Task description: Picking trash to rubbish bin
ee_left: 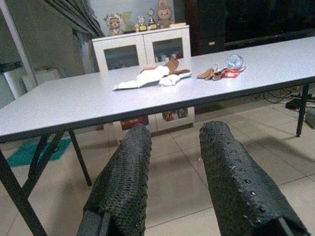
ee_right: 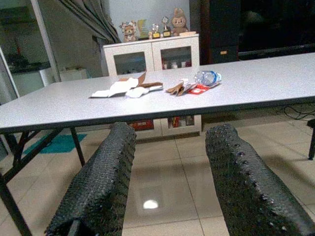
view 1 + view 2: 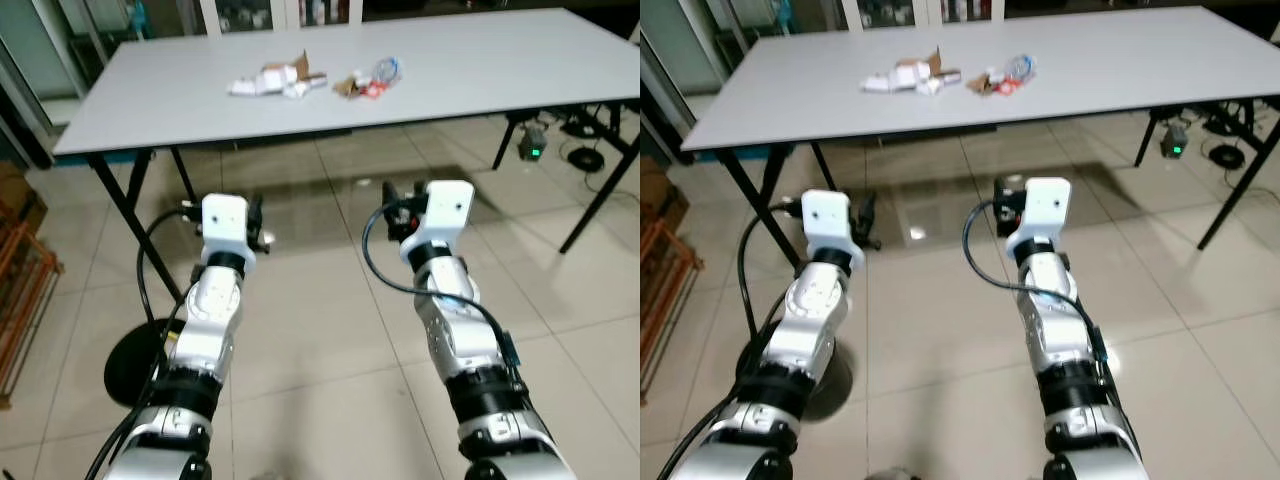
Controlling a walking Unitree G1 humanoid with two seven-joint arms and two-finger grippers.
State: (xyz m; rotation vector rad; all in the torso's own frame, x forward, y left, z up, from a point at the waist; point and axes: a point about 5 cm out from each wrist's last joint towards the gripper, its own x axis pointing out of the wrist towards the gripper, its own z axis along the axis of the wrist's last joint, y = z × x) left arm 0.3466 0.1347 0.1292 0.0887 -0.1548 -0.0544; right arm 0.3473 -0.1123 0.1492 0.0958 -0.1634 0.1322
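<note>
I see the long grey folding table (image 3: 480,70) across the top of the frame, bearing crumpled white paper and brown cardboard scraps (image 3: 275,79) beside a crushed clear plastic bottle with red wrapper (image 3: 372,78). My left gripper (image 1: 172,172) and right gripper (image 2: 170,177) hang over the tiled floor (image 3: 330,330) at lower centre, fingers spread, holding nothing.

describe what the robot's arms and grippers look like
Both arms are jointed silver metal segments with black collars at the joints, each ending in a white boxy wrist block. Black cables loop beside each forearm. The left gripper and right gripper each have two long, thick black fingers with rounded tips and a bumpy, dotted rubber-like texture. No markings or labels can be made out.
</note>
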